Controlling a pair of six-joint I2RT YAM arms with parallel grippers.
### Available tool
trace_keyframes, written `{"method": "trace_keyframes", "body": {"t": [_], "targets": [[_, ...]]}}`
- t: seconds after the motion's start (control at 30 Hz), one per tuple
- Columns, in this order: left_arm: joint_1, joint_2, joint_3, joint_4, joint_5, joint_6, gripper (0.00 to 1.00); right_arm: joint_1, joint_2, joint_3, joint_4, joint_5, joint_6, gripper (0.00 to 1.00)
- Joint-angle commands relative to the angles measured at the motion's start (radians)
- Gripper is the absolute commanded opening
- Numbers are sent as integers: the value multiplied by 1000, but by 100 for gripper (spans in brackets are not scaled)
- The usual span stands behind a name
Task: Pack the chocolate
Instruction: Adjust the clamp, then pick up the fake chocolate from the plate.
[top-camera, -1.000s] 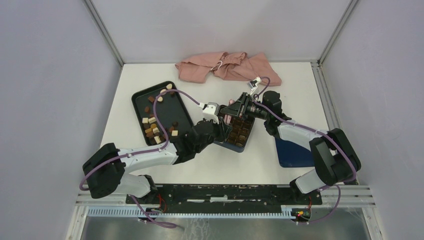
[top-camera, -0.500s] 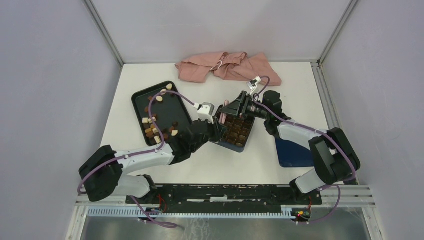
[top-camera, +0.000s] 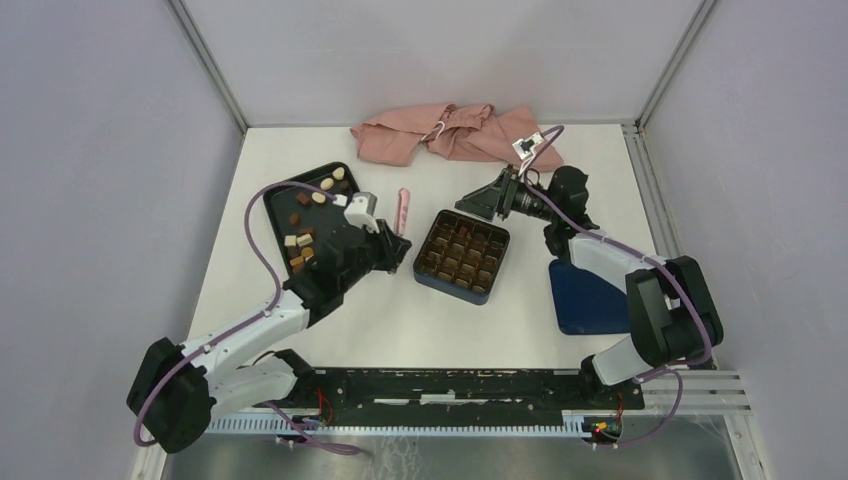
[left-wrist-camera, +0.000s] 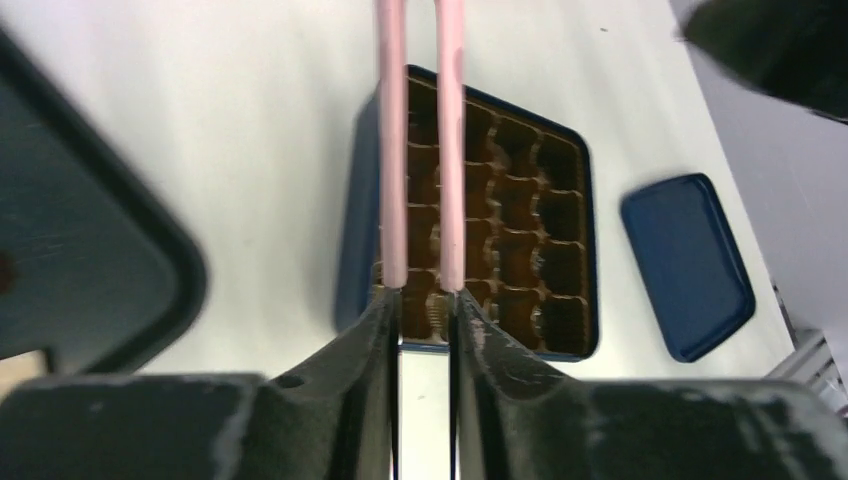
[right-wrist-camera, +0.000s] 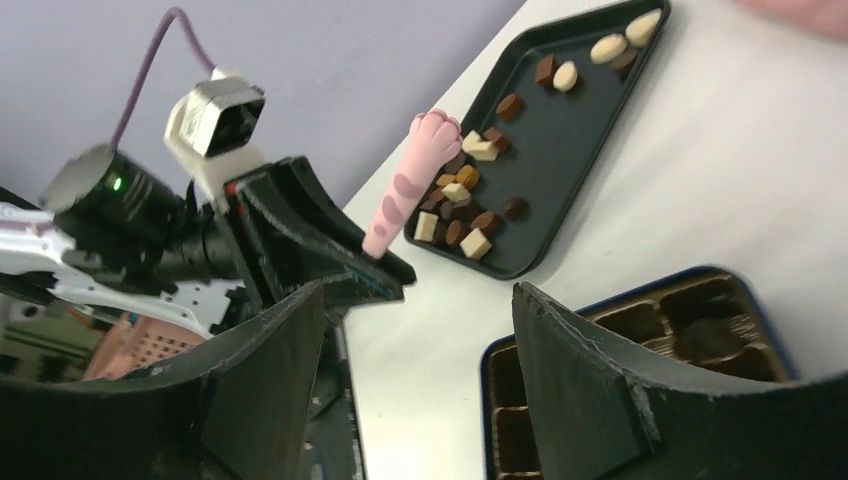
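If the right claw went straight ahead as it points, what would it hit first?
Probably the pink tongs held by the left gripper; depth is unclear, so it might touch the white table first.

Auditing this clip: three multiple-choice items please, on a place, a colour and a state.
1. The loose chocolate lies: A in the black tray; B on the blue lid; C on the pink cloth.
2. The tongs in the left gripper are: A green; B pink; C yellow.
3. The right gripper is: A shut on chocolate; B shut on the tongs; C open, empty.
Key: 1 A, the pieces sit in the tray; 2 B, both prongs show pink; 3 C, its fingers stand wide with nothing between.
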Motion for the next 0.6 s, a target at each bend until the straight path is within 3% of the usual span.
{"method": "trace_keyframes", "body": {"t": [0.0,0.17,0.57], "targets": [[159,-64,81,-216,124,-15,34,-46,-40,59,55,-118,-201,74],[319,-21,211,-424,234,59,45,-62,-38,93,-72,-112,-330,74],[664,239,423,-582,411,221,40,-87,-19,108,-138,-109,-399,74]]}}
